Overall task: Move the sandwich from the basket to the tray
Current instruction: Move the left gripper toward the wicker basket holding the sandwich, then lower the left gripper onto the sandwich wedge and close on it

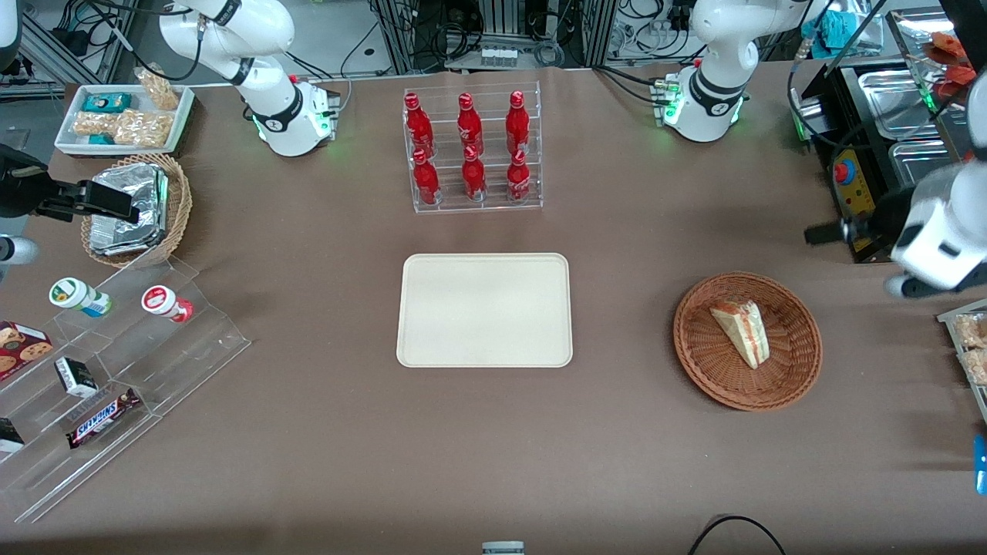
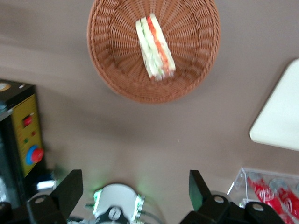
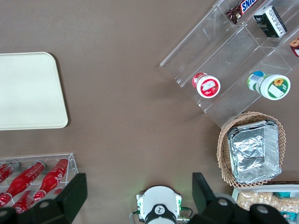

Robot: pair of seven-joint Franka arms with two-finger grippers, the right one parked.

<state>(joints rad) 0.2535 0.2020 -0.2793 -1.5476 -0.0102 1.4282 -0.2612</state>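
The sandwich point(image 1: 742, 331), a clear-wrapped white-bread wedge with red-orange filling, lies in the shallow reddish-brown wicker basket point(image 1: 694, 362) toward the working arm's end of the table. The plain cream tray point(image 1: 484, 308) lies flat at the table's middle with nothing on it. My left gripper point(image 1: 821, 231) hangs in the air above the table, farther from the front camera than the basket and apart from it. In the left wrist view the gripper point(image 2: 135, 186) is wide open and holds nothing, with the sandwich point(image 2: 155, 46), the basket point(image 2: 112, 70) and a tray corner point(image 2: 280, 121) in sight. The tray also shows in the right wrist view point(image 3: 28, 93).
A clear rack of red bottles point(image 1: 472, 150) stands farther from the camera than the tray. A yellow control box with a red button point(image 1: 852, 181) sits near my gripper. Toward the parked arm's end are a tan basket of foil packets point(image 1: 131, 208), a stepped acrylic shelf point(image 1: 116, 354) and a white snack tray point(image 1: 123, 116).
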